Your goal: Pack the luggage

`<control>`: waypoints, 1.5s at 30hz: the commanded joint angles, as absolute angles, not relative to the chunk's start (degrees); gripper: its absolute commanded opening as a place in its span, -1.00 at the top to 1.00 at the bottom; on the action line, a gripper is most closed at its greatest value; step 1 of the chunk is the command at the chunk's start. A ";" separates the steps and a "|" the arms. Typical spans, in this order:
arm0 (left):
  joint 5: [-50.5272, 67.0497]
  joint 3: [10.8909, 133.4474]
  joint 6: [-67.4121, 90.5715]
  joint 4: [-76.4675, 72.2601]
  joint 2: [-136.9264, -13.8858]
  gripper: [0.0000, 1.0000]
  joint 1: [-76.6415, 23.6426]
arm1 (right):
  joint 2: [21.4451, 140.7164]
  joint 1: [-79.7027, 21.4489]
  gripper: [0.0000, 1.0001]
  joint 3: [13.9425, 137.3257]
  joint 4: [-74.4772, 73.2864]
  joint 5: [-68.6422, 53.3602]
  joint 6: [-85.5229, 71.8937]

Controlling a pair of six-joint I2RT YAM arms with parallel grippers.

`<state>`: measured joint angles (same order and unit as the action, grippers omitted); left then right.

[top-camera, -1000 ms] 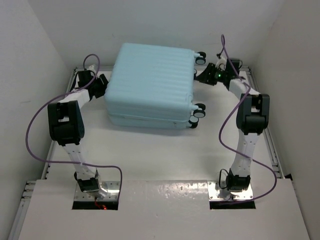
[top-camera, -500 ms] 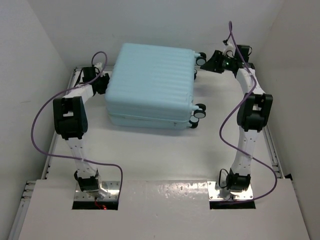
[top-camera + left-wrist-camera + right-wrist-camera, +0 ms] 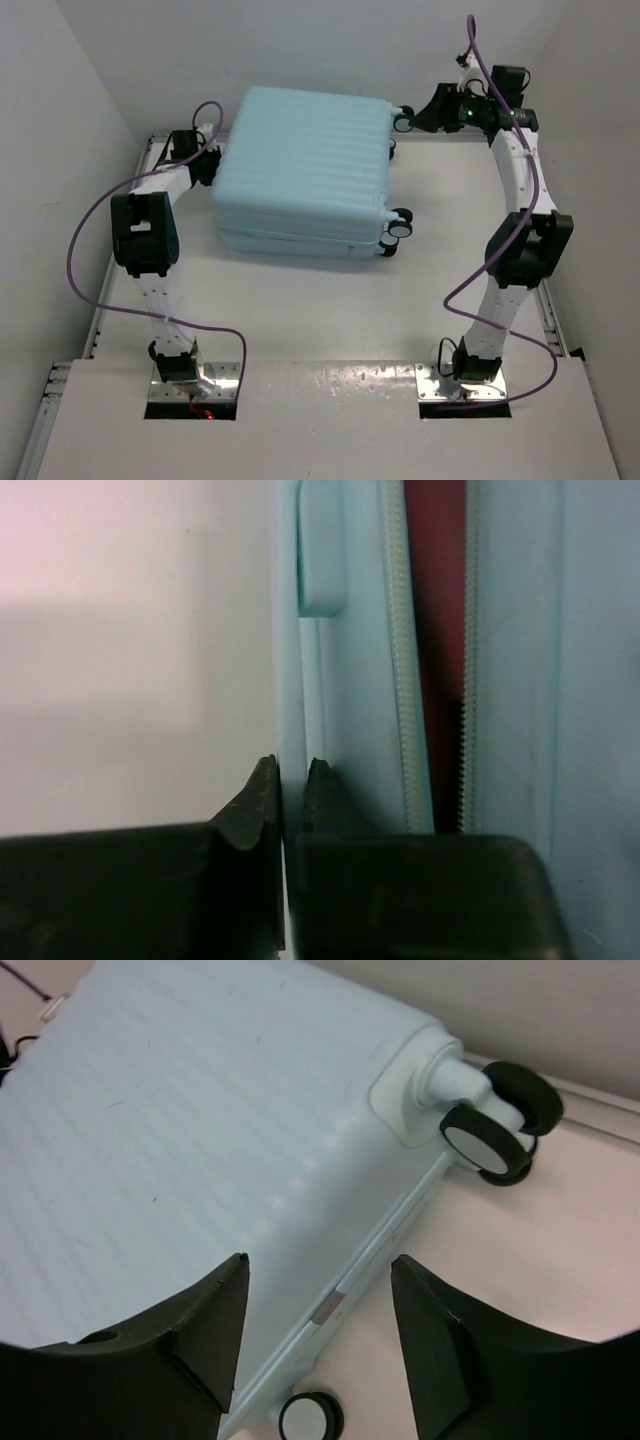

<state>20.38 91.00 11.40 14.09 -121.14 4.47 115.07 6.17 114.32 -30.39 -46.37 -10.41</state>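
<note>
The luggage [image 3: 300, 165], a pale aqua ribbed hard-shell case, lies flat at the back of the table with its black wheels [image 3: 400, 222] to the right. My left gripper [image 3: 207, 160] is at its left side. In the left wrist view, my left gripper [image 3: 291, 768] is shut on a thin pale-blue strip of the luggage [image 3: 350, 680]. Beside it the zipper [image 3: 400, 630] is parted over a red gap [image 3: 440, 630]. My right gripper [image 3: 424, 112] hovers open above the back right wheel [image 3: 403, 120]. In the right wrist view, my right gripper [image 3: 320, 1265] is above the shell's edge [image 3: 200, 1110].
White walls [image 3: 90, 90] close in the table on the left, back and right. Metal rails [image 3: 545, 300] run along the table's sides. Purple cables [image 3: 80, 250] loop from both arms. Bare tabletop [image 3: 320, 310] lies between the luggage and the arm bases.
My left gripper has closed on the luggage's left side. My right arm has stretched up, raising its open gripper from beside the back right wheel to above it.
</note>
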 commanded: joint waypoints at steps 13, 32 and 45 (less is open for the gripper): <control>30.56 85.09 12.56 30.78 -125.69 1.00 0.70 | 126.12 4.49 0.29 109.86 -17.33 -24.34 -11.69; 51.24 71.46 24.16 11.09 -121.65 1.00 5.36 | 126.40 -6.25 -0.18 109.44 14.25 -36.17 -14.43; 48.87 59.25 37.26 -1.66 -112.07 1.00 11.51 | 87.96 13.18 -0.10 78.48 -5.15 -28.10 -1.90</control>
<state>38.30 65.21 33.06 -13.17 -112.44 11.33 106.02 10.22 87.77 -0.43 -25.54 -9.39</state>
